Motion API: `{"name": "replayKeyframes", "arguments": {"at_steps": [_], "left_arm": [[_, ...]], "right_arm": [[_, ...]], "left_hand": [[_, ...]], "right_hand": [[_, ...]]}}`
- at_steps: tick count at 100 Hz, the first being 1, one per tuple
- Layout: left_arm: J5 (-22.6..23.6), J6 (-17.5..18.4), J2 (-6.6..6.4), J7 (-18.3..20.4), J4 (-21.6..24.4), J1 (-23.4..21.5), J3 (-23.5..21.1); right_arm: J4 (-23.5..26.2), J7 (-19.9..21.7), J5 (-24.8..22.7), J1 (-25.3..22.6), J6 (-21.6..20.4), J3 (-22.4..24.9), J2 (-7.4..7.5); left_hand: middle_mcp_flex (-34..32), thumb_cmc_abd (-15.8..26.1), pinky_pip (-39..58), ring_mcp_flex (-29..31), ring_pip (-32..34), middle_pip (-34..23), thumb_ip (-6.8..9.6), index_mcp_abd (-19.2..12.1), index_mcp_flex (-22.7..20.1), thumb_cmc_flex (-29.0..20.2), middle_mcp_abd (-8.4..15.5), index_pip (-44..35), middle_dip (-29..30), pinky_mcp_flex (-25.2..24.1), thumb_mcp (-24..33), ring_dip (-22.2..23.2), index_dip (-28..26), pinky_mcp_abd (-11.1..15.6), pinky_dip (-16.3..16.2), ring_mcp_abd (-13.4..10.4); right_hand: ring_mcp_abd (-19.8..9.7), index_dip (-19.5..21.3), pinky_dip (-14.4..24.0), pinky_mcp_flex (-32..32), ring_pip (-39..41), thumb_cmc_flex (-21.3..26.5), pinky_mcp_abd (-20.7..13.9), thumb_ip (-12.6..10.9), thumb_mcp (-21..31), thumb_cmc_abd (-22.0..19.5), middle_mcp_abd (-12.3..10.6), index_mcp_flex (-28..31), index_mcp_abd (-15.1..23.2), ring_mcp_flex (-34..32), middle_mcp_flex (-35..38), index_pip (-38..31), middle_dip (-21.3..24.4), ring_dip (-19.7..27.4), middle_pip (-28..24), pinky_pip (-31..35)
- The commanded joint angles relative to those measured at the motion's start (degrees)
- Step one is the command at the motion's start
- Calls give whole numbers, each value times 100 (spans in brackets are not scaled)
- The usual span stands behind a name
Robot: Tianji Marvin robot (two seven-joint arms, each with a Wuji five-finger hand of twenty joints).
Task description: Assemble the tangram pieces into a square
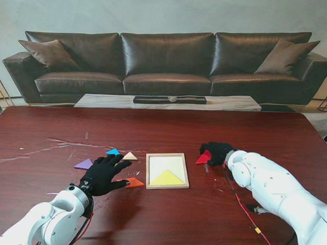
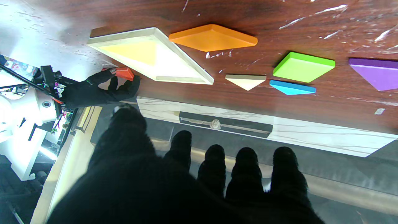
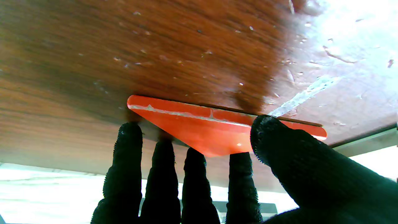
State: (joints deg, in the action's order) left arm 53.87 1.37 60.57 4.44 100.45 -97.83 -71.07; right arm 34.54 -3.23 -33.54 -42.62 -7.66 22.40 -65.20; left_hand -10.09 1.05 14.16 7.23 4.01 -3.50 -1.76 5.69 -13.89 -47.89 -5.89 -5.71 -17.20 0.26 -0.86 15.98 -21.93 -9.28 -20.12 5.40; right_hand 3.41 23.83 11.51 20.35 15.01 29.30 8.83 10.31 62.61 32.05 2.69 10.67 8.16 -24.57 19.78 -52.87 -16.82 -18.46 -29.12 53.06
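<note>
Right hand (image 1: 216,153), in its black glove at right of centre in the stand's view, is closed on the red triangle (image 1: 204,157): the right wrist view shows the thumb (image 3: 279,137) pressed on the piece's upper face and the other fingertips (image 3: 130,137) tucked at its edges, with its long edge against the wood. Left hand (image 1: 103,174), lower left of centre, hovers with fingers spread and holds nothing.

Largest to smallest: the dark table (image 1: 163,128) fills the lower half of the frame; the square tray (image 1: 167,170) sits at centre, already holding a yellow triangle (image 1: 167,178); loose pieces lie to the tray's left, namely the orange piece (image 1: 133,183), purple triangle (image 1: 84,164), cream triangle (image 1: 130,156) and blue triangle (image 1: 113,152). A green square (image 2: 303,66) shows only in the left wrist view.

The red triangle's long edge appears to run across the right wrist view, apex toward the fingers; in the stand's view its tip points toward the tray.

The grip looks shallow, I judge. If it is lifted by its thin edges it could pivot and drop, or arrive rotated and catch on the tray's rim.
</note>
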Motion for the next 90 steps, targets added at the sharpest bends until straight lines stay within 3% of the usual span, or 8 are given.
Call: {"name": "replayKeyframes", "arguments": {"at_steps": [1, 27, 35, 39, 49, 55, 67, 90], "left_arm": [[-2, 21, 2, -11, 22, -4, 0], [81, 7, 2, -44, 63, -36, -22], [116, -3, 2, -55, 77, -48, -28], [131, -9, 1, -59, 85, -56, -31], [163, -30, 1, -67, 105, -73, -40], [176, -40, 1, -68, 112, -79, -42], [199, -48, 0, -69, 117, -80, -39], [248, -73, -3, -69, 135, -87, -33]], "right_arm": [[-209, 360, -64, -493, -33, -224, -16], [-144, 444, -88, -494, -34, -282, 15], [-147, 453, -82, -491, -34, -301, 11], [-147, 452, -81, -493, -33, -305, 10], [-178, 412, -77, -490, -43, -320, -5], [-200, 368, -85, -486, -48, -331, -13], [-207, 278, -118, -493, -55, -305, -13], [-214, 101, -190, -506, -89, -244, -13]], "left_hand": [[89, 184, -74, -39, -18, 28, 121, -50, 77, -190, 5, 57, -3, -9, -27, 3, -15, -33, -90, -124], [92, 143, -72, -35, -15, 27, 124, -54, 81, -197, -7, 57, -2, -3, -28, 4, -15, -41, -89, -117], [85, 118, -65, -30, -12, 22, 127, -54, 79, -205, 0, 56, -4, 7, -25, 6, -15, -46, -91, -121], [96, 109, -66, -29, -11, 25, 129, -54, 83, -208, -3, 57, -3, 1, -23, 6, -15, -46, -91, -123], [92, 71, -60, -22, -7, 21, 135, -61, 80, -227, -16, 54, -5, 8, -15, 8, -16, -51, -91, -118], [88, 41, -56, -22, -6, 18, 138, -55, 83, -238, -24, 53, -6, 10, -13, 9, -16, -60, -92, -113], [89, 13, -47, -17, -2, 14, 142, -61, 87, -242, -26, 52, -7, 17, -9, 11, -16, -54, -92, -120], [86, -36, -16, 0, 9, 5, 149, -67, 87, -258, -28, 45, -10, 33, 2, 15, -16, -70, -101, -115]], "right_hand": [[-474, 163, 217, 108, 1816, 227, 152, 4, 148, 171, -34, 356, 18, -2523, 1349, -346, -835, -1063, -2178, 284], [-996, 379, 336, 235, 2995, 278, 143, 0, 198, 230, 13, 150, -89, -2669, 959, -562, -1422, -1899, -3160, 536], [-1280, 472, 455, 302, 3840, 384, 102, 407, 164, 355, 106, 16, -194, -2649, 731, -645, -1829, -2508, -3629, 772], [-1469, 507, 541, 347, 4350, 420, 59, 482, 182, 388, 97, -33, -234, -2635, 630, -680, -2047, -2796, -3882, 938], [-2070, 600, 833, 504, 5744, 405, -87, 6, 286, 309, 75, -106, -317, -2728, 614, -778, -2973, -3400, -4168, 1435], [-2382, 617, 1019, 641, 6363, 526, -186, 192, 285, 365, 62, -149, -376, -2812, 607, -819, -3627, -3652, -4256, 1774], [-2754, 665, 1310, 931, 6913, 843, -363, 559, 261, 496, -15, -151, -395, -3127, 710, -939, -4464, -4014, -4422, 2389], [-3005, 696, 1676, 1519, 7326, 1234, -481, 824, 237, 757, -275, 153, -267, -3637, 1270, -1105, -5103, -4653, -4664, 3042]]}}
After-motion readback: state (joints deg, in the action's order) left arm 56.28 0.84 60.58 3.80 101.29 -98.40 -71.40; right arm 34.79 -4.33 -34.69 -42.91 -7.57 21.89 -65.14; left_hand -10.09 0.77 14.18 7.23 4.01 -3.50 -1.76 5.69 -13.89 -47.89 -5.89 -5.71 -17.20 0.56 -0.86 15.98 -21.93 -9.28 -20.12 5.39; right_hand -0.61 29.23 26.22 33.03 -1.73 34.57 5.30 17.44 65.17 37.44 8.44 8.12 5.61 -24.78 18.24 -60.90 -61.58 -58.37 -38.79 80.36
